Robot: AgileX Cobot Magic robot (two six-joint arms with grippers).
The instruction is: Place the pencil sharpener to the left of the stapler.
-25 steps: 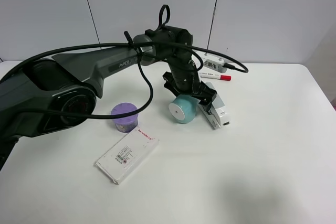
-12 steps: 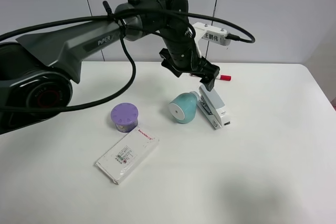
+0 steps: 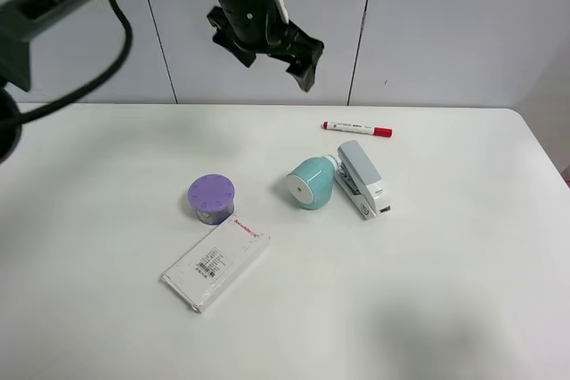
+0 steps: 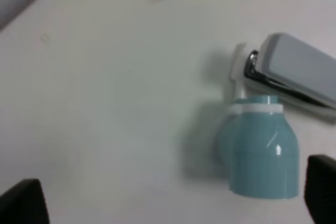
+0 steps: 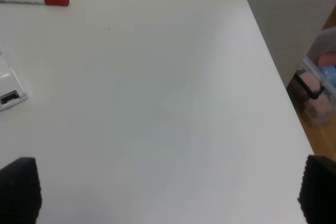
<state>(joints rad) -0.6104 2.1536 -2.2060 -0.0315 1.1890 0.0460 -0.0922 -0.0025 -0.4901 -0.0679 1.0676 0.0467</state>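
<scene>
The teal pencil sharpener lies on its side on the white table, white round face toward the front. Its narrow end touches the grey-and-white stapler just to its right. My left gripper hangs high above the table's back edge, open and holding nothing. The left wrist view looks down from afar on the sharpener and stapler, with the left gripper spread wide. My right gripper is open over bare table, with one end of the stapler showing at that view's edge.
A red-capped white marker lies behind the stapler. A purple-topped short cylinder and a flat white box sit to the front left. The right wrist view shows the table's right edge and a plastic bin below it.
My left gripper rose up and back to the left. The sharpener stays on the table against the stapler's left side.
</scene>
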